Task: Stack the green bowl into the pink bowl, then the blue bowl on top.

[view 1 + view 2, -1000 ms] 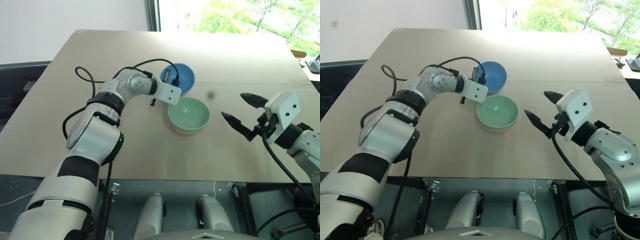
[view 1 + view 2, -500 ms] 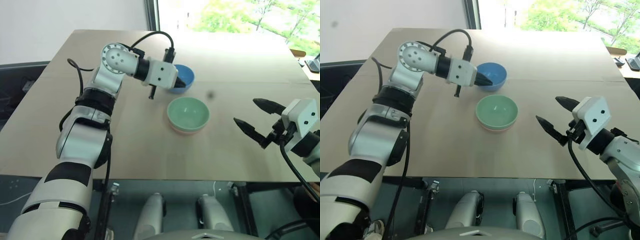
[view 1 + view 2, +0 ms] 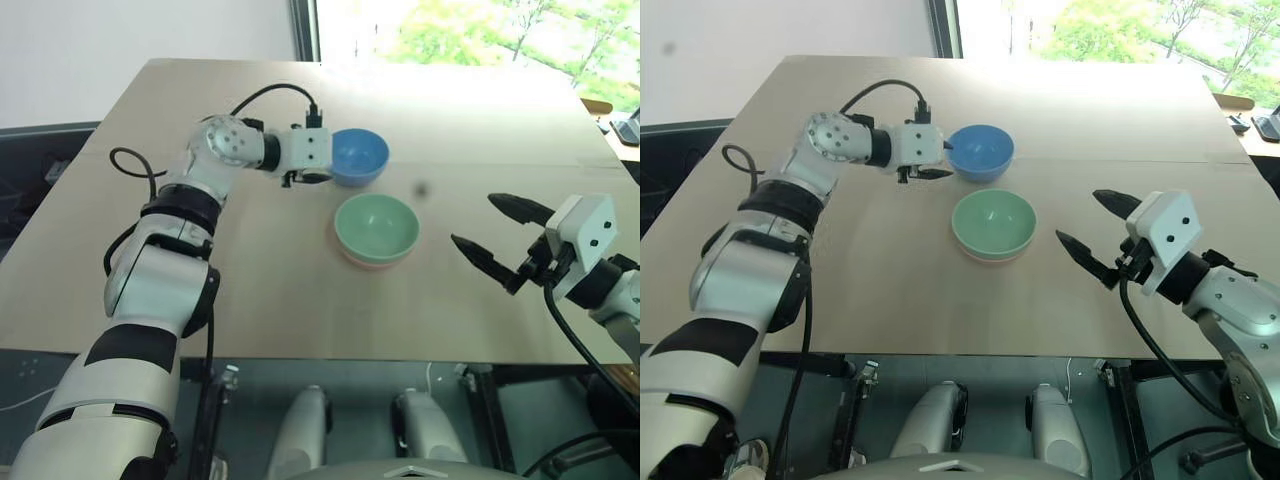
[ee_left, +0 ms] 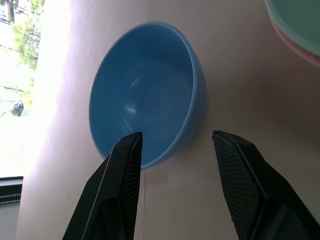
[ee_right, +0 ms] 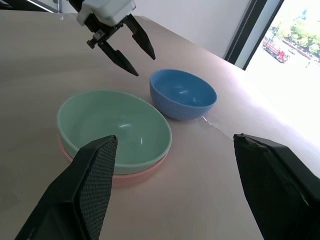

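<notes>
Left gripper (image 3: 316,177) has swung back beside blue bowl (image 3: 358,156), fingers now spread, empty. Green bowl (image 3: 377,226) nested in pink bowl (image 5: 120,177); next: pinch blue rim. Right gripper (image 3: 498,238) spread, idle.

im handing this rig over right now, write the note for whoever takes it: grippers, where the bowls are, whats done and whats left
Left gripper: open, empty, fingers pointing at the blue bowl's near rim, not touching it.
Right gripper: open, empty, hanging over the table to the right of the bowls.
Green bowl: nested inside the pink bowl, whose rim peeks out beneath it, mid-table.
Blue bowl: upright on the table just behind the stack, apart from it.
Done: green into pink.
Left: grasp the blue bowl, lift it and set it into the green bowl. The left gripper looks best placed for that.
</notes>
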